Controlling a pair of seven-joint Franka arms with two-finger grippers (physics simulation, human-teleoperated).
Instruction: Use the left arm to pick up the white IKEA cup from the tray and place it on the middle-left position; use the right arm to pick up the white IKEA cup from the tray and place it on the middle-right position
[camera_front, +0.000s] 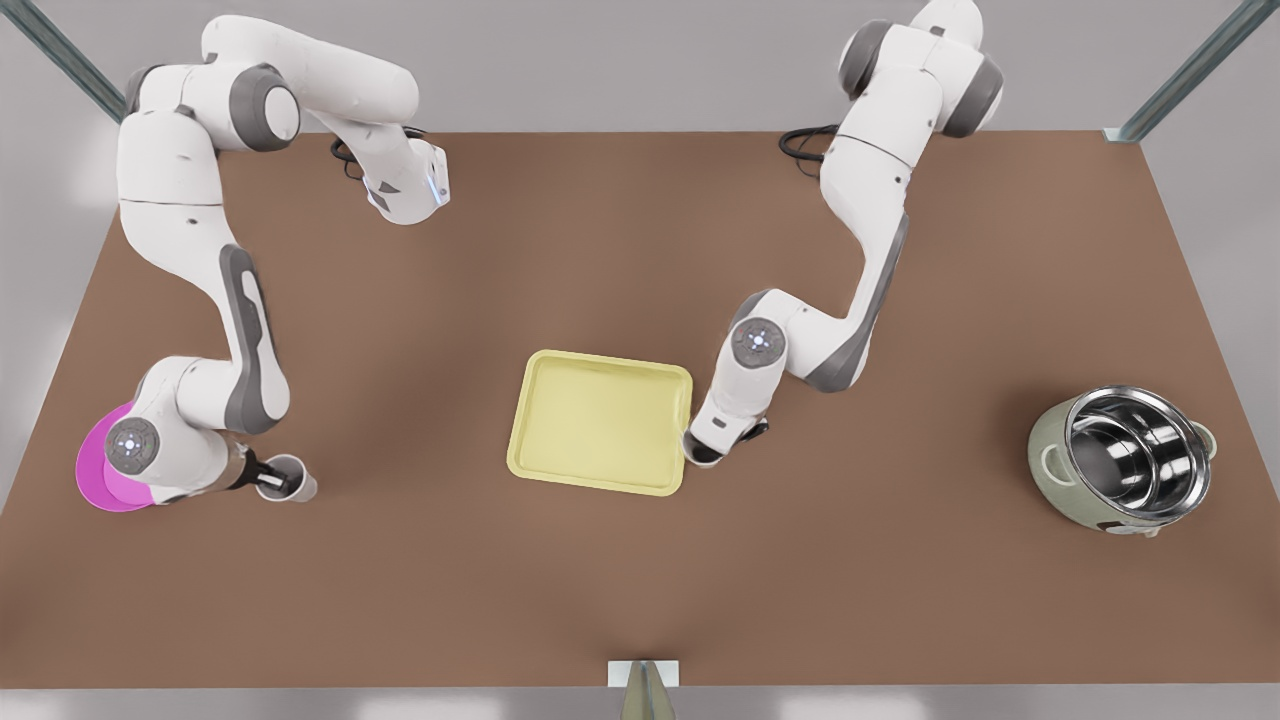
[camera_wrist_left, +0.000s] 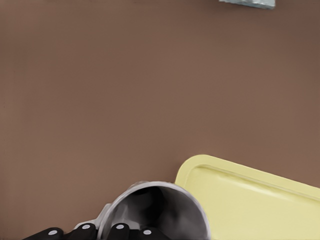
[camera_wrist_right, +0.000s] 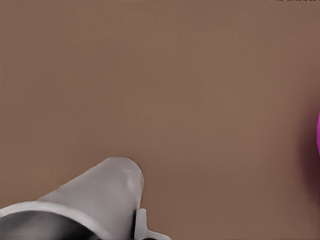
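Note:
The pale yellow tray (camera_front: 600, 482) lies at the table's middle with nothing on it. My left gripper (camera_front: 706, 450) hangs at the tray's edge on the front view's right, shut on a white cup (camera_wrist_left: 155, 210) by its rim; the tray (camera_wrist_left: 250, 200) lies just beside that cup. My right gripper (camera_front: 264, 478) is far off at the front view's left, shut on the rim of the other white cup (camera_front: 292, 482), which stands upright low over the brown tabletop. In the right wrist view that cup (camera_wrist_right: 100, 195) points down toward the bare table.
A round magenta dish (camera_front: 98, 472) lies under the right arm's wrist, close to the table's edge, and its rim (camera_wrist_right: 318, 135) shows beside the cup. A green pot with a steel bowl (camera_front: 1125, 460) stands at the front view's far right.

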